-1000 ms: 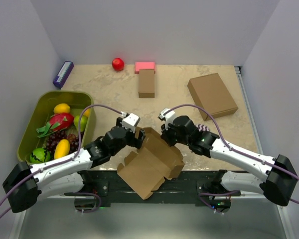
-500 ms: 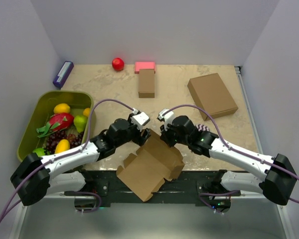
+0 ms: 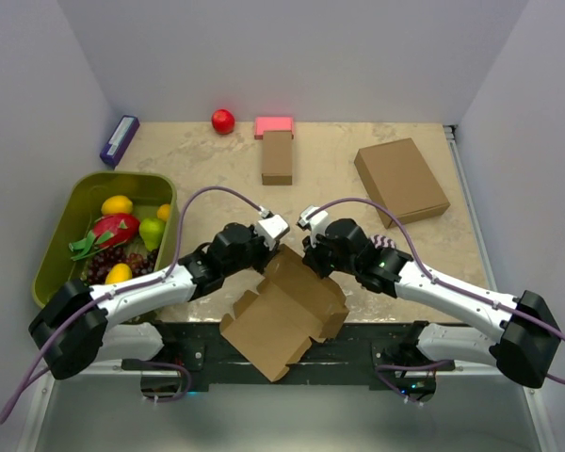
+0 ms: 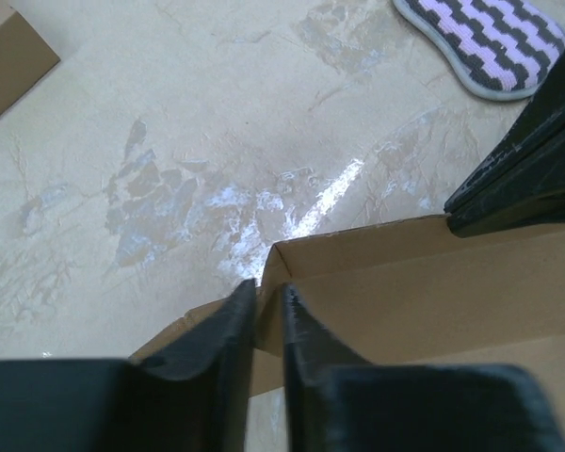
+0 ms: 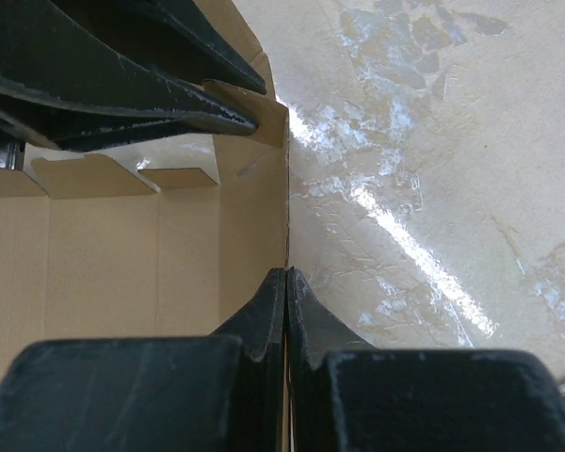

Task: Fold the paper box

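- Brown cardboard, the paper box (image 3: 282,320), lies partly folded at the near edge of the worktop (image 3: 207,174), between the two arms; its nearest corner reaches past that edge.
- Its open inside faces up, with low walls raised along the far sides and flaps spread out toward the arms' bases.
- Left gripper (image 4: 268,294) sits at the box's far corner; its jaws are drawn narrow, pinching the top of a raised wall just beside that corner.
- Right gripper (image 5: 286,280) meets the same far wall from the other side; its jaws are pressed together on the thin cardboard edge.
- The two grippers are close together, almost touching above the box.
- Beige marbled worktop shows shiny patches just beyond the box.
- An olive-green bin (image 3: 78,188) on the left holds mixed fruit.
- Along the far side stand a purple object (image 3: 119,140), a red ball (image 3: 223,121), a pink block (image 3: 274,124) and, touching it, a narrow brown box (image 3: 277,157).
- A larger brown box (image 3: 401,181) lies far right.
- A purple-and-grey striped pad (image 4: 490,38) lies near the right arm.
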